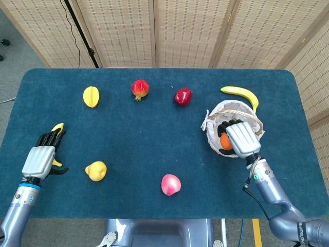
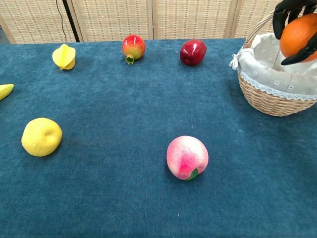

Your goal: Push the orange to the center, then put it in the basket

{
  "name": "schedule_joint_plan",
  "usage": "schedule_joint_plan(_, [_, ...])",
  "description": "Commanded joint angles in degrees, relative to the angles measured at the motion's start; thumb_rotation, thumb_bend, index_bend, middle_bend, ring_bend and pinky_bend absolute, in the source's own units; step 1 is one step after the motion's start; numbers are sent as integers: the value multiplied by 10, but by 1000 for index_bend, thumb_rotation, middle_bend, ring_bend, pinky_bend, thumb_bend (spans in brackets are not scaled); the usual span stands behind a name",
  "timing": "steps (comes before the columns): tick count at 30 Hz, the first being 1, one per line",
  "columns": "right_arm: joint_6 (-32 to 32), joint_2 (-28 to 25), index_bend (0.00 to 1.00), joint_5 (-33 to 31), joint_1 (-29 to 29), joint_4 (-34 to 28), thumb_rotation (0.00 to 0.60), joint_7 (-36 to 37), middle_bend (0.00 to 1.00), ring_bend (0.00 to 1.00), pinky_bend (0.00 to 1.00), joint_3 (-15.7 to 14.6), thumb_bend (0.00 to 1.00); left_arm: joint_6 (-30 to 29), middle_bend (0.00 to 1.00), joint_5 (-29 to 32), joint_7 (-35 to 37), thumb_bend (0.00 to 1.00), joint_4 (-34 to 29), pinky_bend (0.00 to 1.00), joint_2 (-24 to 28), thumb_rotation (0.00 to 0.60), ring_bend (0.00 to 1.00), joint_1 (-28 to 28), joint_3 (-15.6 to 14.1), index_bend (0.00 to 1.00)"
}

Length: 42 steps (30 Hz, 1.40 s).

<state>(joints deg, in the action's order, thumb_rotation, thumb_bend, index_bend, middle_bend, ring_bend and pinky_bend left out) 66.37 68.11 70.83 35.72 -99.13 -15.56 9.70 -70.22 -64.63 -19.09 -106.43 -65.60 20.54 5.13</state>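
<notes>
One orange (image 2: 298, 35) sits gripped in the right hand (image 1: 241, 139), directly above the lined basket (image 2: 270, 101) at the tabletop's right side, so release drops straight down. Far left, the left hand (image 1: 40, 157) lies idle, fingers apart.

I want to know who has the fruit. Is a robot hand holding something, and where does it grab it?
The right hand holds the round orange above the wicker basket, black fingers wrapped over its top and sides.
</notes>
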Motion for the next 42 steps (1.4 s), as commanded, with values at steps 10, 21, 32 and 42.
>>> schedule_joint_plan(10, [60,38,725,31,-32,112,600,54,554,649,708,10,113,5,0,3,-1,0,-1,44,0,600,0,2,-1,0])
schedule_joint_plan(21, [35,22,384,25,-46,116,600,54,226,303,337,3,3,9,0,7,-5,0,-3,44,1,600,0,5,-1,0])
schedule_joint_plan(32, [33,0,312,19,-57,84,600,31,191,274,293,5,0,10,0,9,-9,0,-7,44,2,600,0,8,-2,0])
schedule_joint_plan(42, [1,-87,327,-31,-88,-35,600,-17,195,274,299,-21,0,15,0,11,-9,0,-3,44,-3,600,0,10,-4,0])
